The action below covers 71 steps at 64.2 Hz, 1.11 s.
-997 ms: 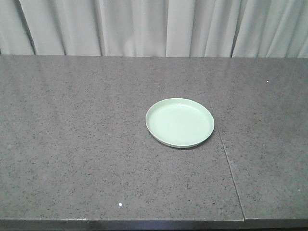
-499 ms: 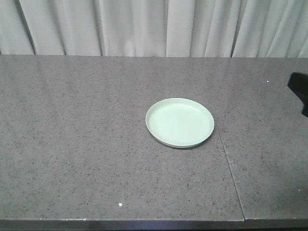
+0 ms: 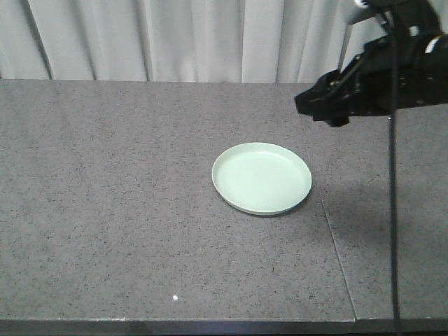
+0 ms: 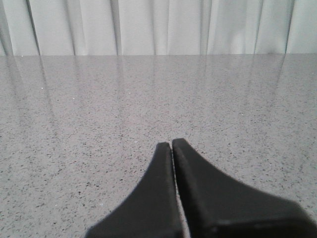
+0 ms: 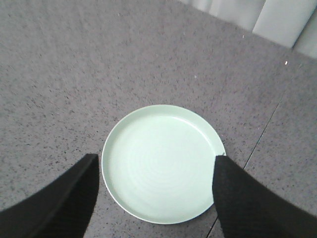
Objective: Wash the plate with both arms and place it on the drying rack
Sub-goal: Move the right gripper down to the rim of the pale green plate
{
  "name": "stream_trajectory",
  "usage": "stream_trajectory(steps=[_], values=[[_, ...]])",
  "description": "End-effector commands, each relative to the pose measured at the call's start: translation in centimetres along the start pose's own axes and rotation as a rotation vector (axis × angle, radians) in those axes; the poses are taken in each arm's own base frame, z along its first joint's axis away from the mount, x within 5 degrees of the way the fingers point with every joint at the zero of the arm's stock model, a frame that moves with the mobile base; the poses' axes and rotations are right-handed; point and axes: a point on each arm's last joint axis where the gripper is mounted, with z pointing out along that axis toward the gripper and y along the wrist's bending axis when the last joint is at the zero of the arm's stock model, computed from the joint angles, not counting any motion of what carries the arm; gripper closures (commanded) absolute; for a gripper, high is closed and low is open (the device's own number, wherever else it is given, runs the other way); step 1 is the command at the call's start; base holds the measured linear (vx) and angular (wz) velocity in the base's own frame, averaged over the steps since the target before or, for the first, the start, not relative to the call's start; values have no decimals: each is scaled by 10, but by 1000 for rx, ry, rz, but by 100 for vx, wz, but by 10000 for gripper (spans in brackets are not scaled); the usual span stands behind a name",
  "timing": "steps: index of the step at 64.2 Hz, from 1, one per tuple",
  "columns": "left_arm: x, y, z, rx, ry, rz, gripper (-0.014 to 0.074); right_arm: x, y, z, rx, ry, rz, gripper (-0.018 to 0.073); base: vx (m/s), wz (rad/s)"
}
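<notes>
The pale mint-green plate [image 3: 262,178] lies flat, right way up, on the grey speckled counter. My black right arm [image 3: 381,73] reaches in from the upper right and hangs in the air above and to the right of the plate. In the right wrist view the right gripper [image 5: 156,157] is open, with the plate [image 5: 163,161] below and between its two fingers and nothing held. The left gripper [image 4: 172,144] is shut with nothing in it, low over bare counter; it does not show in the front view. The drying rack is out of view.
A thin seam [image 3: 337,252] crosses the counter just right of the plate. White curtains [image 3: 210,35] hang behind the back edge. The front edge of the counter [image 3: 210,323] runs along the bottom. A thin black cable [image 3: 393,210] hangs down from the right arm.
The right arm came into the front view from the right edge and moved left to above the plate's right side. The plate has not moved.
</notes>
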Motion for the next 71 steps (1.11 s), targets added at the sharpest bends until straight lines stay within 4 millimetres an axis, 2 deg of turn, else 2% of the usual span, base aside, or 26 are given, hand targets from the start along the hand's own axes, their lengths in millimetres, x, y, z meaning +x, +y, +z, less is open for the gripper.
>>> stream_trajectory(steps=[1,9,29,50,71], values=[[-15,-3,-3,25,-106,-4,603,-16,-8,14,77,1,22,90,0,0],[-15,-3,-3,25,-106,-4,603,-13,-26,52,156,132,67,90,0,0],[-15,-3,-3,25,-106,-4,603,-3,-51,121,226,346,149,90,0,0],[-15,-3,-3,25,-106,-4,603,11,-62,166,250,457,212,90,0,0],[-15,-3,-3,25,-106,-4,603,30,-63,188,246,550,244,113,0,0]])
